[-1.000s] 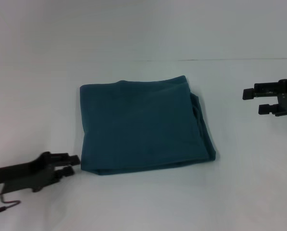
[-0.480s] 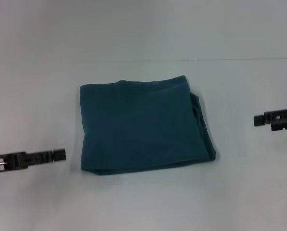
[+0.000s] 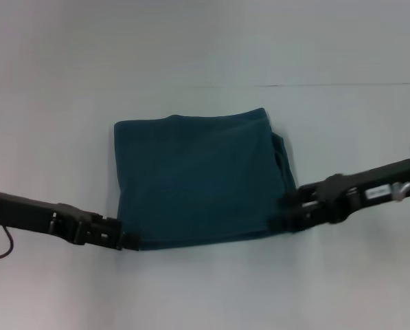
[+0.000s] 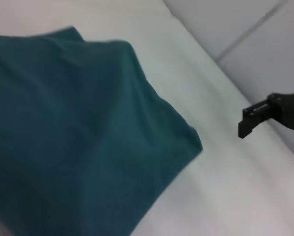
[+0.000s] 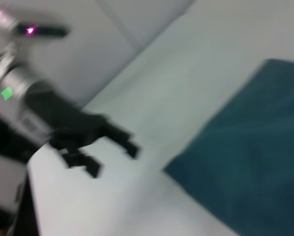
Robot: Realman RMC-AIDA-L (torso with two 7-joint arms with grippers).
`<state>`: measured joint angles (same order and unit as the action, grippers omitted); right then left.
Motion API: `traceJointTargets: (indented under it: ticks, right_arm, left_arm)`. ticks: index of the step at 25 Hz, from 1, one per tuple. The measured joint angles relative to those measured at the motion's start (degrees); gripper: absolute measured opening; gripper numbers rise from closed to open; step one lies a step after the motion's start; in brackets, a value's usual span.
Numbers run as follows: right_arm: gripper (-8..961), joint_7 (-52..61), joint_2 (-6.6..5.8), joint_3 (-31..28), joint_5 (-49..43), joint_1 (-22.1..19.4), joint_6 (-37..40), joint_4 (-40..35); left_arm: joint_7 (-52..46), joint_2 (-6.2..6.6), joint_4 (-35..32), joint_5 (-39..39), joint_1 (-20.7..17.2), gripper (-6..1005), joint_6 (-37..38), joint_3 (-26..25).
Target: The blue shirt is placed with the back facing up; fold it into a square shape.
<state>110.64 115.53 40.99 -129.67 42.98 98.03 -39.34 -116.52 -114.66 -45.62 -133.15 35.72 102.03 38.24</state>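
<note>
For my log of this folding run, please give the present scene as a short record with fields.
shirt: blue shirt, folded into a rough square, flat on the white table
left gripper: left gripper at the shirt's near left corner
right gripper: right gripper at the shirt's near right corner
lettering: small printed label on the right arm, too blurred to read
grasp: none, both grippers open

this looks like a lab or robot test bench, not a home. the work surface is a plain white table (image 3: 205, 289) with a bare pale wall (image 3: 205, 41) behind it, and the wrist views show smooth grey panels (image 4: 245, 24) with straight seams beside the table edge. two black robot arms reach in over the table, one with a metal wrist carrying small lit green and pink indicator lights (image 5: 9, 91).
</note>
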Motion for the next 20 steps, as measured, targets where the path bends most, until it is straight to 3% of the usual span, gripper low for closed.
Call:
traceJointTargets:
  ticks: [3, 7, 13, 20]
  right_arm:
    - [885, -2.15, 1.37, 4.71, -0.18, 0.78, -0.27, -0.13]
    - [885, -2.59, 1.69, 7.6, -0.22, 0.95, -1.37, -0.16]
    - [885, -2.76, 1.06, 7.84, -0.17, 0.62, -1.84, -0.17]
    - [885, -2.97, 0.83, 6.78, 0.04, -0.69, -3.3, -1.88]
  left_arm:
    - [0.16, 0.07, -0.01, -0.09, 0.88, 886, -0.21, 2.19]
    - [0.28, 0.06, 0.01, -0.22, 2.08, 886, -0.36, 4.46]
    - [2.25, -0.53, 0.12, 0.43, 4.29, 886, -0.53, 6.25]
    - [4.06, -2.73, 0.23, 0.21, 5.93, 886, -3.86, 6.81]
